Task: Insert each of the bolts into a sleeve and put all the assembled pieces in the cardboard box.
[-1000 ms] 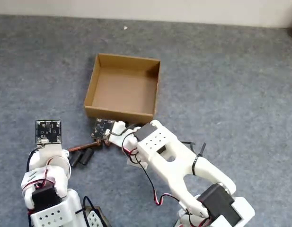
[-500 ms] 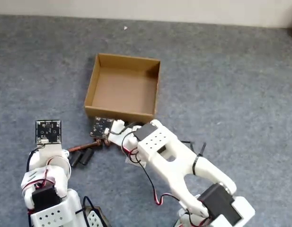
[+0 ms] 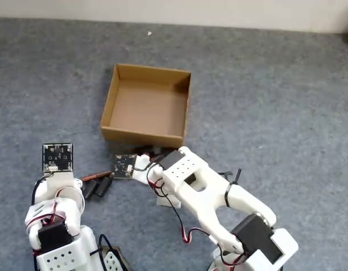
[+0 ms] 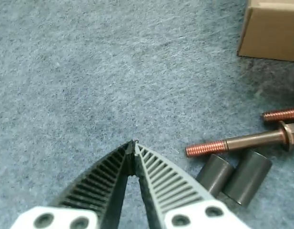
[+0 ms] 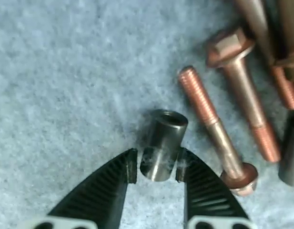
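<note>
The grey counter [image 3: 275, 84] is carrying the cardboard box [image 3: 141, 135], which is sitting open-topped with nothing inside it. The right arm [image 3: 202, 189] is stretching in toward the box's near wall, while the left arm [image 3: 55, 209] is standing off the box's near left corner, well apart from it.

The right pincer [image 5: 156, 166] is hanging low over the counter just short of the box's near wall. Its jaws are standing partly open, flanking the end of one sleeve [image 5: 163, 143] that is lying on the counter; whether they are pressing on it cannot be told. The left pincer [image 4: 134, 148] is holding nothing, its jaws closed tip to tip above bare counter.

One bolt [image 5: 216, 126] is lying just beside the flanked sleeve, and another bolt [image 5: 242, 81] is lying next to that. Two more sleeves [image 4: 213, 174] are lying side by side, touching, near the box's near left corner, with a long bolt [image 4: 237, 142] lying between them and the box.
</note>
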Controlling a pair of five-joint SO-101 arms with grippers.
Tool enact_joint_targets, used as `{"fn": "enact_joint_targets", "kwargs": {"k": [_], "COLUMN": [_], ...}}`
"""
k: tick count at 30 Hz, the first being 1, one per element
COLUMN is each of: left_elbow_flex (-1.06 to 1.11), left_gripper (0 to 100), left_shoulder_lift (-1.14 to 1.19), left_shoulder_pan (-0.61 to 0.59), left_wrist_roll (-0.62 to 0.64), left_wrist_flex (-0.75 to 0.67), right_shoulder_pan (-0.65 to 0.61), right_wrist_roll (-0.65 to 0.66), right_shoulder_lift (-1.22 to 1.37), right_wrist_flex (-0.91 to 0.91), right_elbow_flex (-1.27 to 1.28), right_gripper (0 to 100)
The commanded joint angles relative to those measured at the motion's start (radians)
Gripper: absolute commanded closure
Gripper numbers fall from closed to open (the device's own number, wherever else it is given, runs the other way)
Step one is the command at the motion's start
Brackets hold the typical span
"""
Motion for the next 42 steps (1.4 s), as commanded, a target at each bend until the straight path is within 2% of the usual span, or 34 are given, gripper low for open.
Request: {"fn": "enact_joint_targets", "kwargs": {"k": [1,7,13,23,26,28,35,42], "left_elbow_flex": [-0.033,-0.033,-0.033,-0.033,-0.033,-0.033,-0.047,-0.206], "left_gripper": [100,100,100,100,100,100,100,100], "left_shoulder_lift": [-0.007,-0.007,-0.007,-0.007,-0.007,-0.007,-0.007,0.002], "left_shoulder_pan": [-0.012,-0.012,-0.012,-0.012,-0.012,-0.012,0.001,0.154], "left_wrist_roll": [-0.009,-0.009,-0.009,-0.009,-0.009,-0.009,-0.009,-0.133], "left_wrist_flex": [-0.002,-0.002,-0.002,-0.002,-0.002,-0.002,-0.003,0.021], "right_shoulder_pan": [0.01,0.004,0.004,0.004,0.007,0.016,0.124,0.275], "right_wrist_roll": [0.005,0.003,-0.126,-0.207,-0.209,-0.25,-0.385,-0.502], "right_shoulder_lift": [-0.01,-0.008,-0.008,-0.008,-0.018,-0.039,-0.375,-0.696], "right_wrist_flex": [-0.01,-0.13,-0.133,-0.134,-0.127,-0.087,0.058,0.157], "right_elbow_flex": [-0.005,0.065,0.067,0.064,0.064,0.061,0.038,0.087], "right_gripper": [86.6,94.6,94.7,95.2,99.8,99.2,99.5,99.5]}}
